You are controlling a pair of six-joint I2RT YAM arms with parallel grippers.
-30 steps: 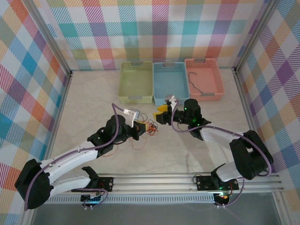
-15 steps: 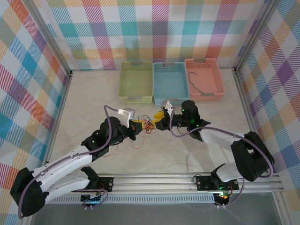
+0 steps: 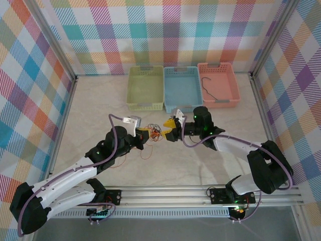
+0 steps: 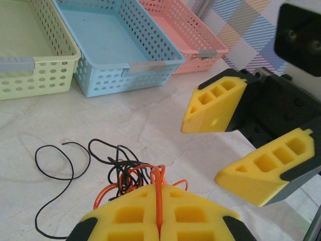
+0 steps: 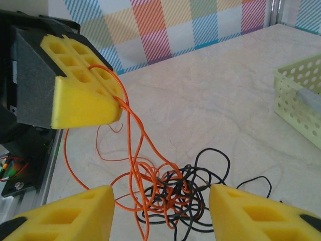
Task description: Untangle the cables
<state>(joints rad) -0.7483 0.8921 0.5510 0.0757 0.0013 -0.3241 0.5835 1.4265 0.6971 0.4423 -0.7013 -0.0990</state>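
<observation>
Overhead, a pale marble-patterned desk (image 3: 210, 160) sat inside checked walls. The left arm (image 3: 65, 178) and the right arm (image 3: 235, 148) reached in from 6 o'clock toward its middle. Along the 12 o'clock edge stood three perforated baskets side by side: a green basket (image 3: 145, 106) at 11, a blue basket (image 3: 181, 69) at 12 and a pink basket (image 3: 219, 103) at 1. The pink one held a single black cable (image 3: 208, 88).

At the desk's centre the left claw (image 3: 147, 132) and the right claw (image 3: 168, 129) faced each other, tips near. The left claw was fully closed, pinching one red-orange cable (image 4: 158, 178) between its yellow pads so that the strand rose from the heap. The right claw stood roughly half open and gripped nothing, its pads straddling the space above the heap. Between and below them lay the cables (image 3: 156, 134), thin red-orange and black strands loosely knotted on the desk. In the left wrist view, one black loop trailed out toward 9 o'clock.

The step in hand appeared to be taking a second grip to pull the knot apart. It would likely go best if the right claw came down on a single black strand at the heap's edge, not the knot's core. It should shut firmly, then draw slowly toward 3 o'clock against the left claw's pinch. A fast pull could tighten the snarl or slip the thin wire free.
</observation>
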